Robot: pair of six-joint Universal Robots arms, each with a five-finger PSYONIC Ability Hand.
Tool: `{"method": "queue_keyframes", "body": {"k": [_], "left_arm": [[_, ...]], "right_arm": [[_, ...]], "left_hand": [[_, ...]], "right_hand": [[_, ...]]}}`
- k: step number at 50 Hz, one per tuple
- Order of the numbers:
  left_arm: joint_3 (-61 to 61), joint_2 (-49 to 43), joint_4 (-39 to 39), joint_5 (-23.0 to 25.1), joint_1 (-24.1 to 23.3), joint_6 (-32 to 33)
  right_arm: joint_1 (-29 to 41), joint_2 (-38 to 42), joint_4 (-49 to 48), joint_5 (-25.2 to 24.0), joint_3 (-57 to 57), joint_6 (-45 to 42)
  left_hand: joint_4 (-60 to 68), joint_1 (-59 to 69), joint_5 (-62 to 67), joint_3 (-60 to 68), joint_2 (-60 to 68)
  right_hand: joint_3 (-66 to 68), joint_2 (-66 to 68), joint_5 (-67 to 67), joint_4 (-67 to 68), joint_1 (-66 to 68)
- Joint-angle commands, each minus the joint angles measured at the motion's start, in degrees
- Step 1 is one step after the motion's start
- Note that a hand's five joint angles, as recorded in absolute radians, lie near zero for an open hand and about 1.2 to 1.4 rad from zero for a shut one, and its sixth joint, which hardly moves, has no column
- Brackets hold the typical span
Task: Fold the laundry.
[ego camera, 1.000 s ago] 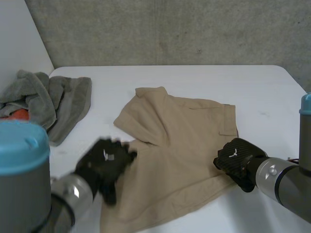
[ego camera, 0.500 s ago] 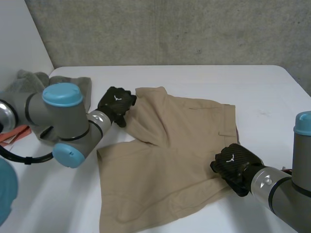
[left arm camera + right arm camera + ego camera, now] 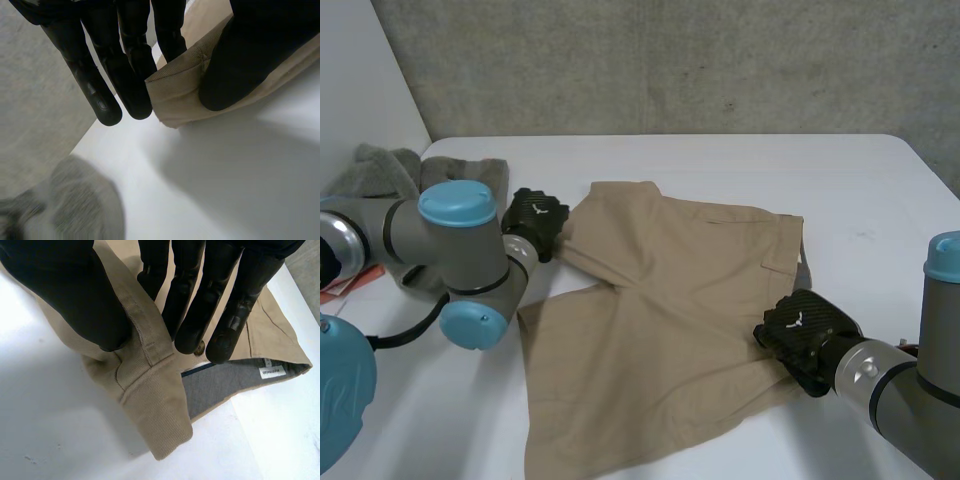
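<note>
The tan shorts (image 3: 670, 320) lie spread on the white surface (image 3: 860, 190) between the two robot hands. The left robot hand (image 3: 535, 220) pinches a leg-hem corner between thumb and fingers; the right robot hand (image 3: 805, 335) clamps the waistband the same way. Holding opposite ends likely draws the cloth taut for folding one half over. A grey towel (image 3: 430, 180) lies beside the left robot hand, clear of the shorts.

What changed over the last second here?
The left hand swung from the near leg to the far leg's hem, pinched it and drew it toward the grey towel, spreading the shorts. The right hand stayed clamped on the waistband; the towel stayed put.
</note>
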Motion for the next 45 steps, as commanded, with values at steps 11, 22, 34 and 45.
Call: {"method": "queue_keyframes", "body": {"k": [11,22,34,45], "left_arm": [[-4.24,3.41,0.28,-3.06,-1.91,1.59],[-16.0,20.61,-1.56,-6.66,-4.1,-9.11],[-36.73,39.61,-15.97,-5.0,-11.12,-24.16],[-44.58,40.15,-18.36,-4.73,-13.94,-28.73]], "right_arm": [[0.19,0.93,-0.86,-0.2,-1.77,6.32],[-0.07,3.48,-0.78,-0.03,-6.77,11.15],[-2.45,9.45,-0.51,0.24,-13.11,18.54],[-2.45,9.72,-0.78,0.06,-13.11,18.89]], "left_hand": [[-31.6,-28.74,-28.24,-31.02,-31.35],[-41.59,-38.73,-38.24,-41.02,-41.34],[-34.86,-32.0,-31.5,-34.29,-34.61],[-35.03,-32.16,-31.67,-34.45,-34.77]], "right_hand": [[12.24,12.48,12.73,11.66,22.84],[12.24,12.48,12.73,11.66,22.84],[12.24,12.48,12.73,11.66,22.84],[12.24,12.48,12.73,11.66,22.84]]}}
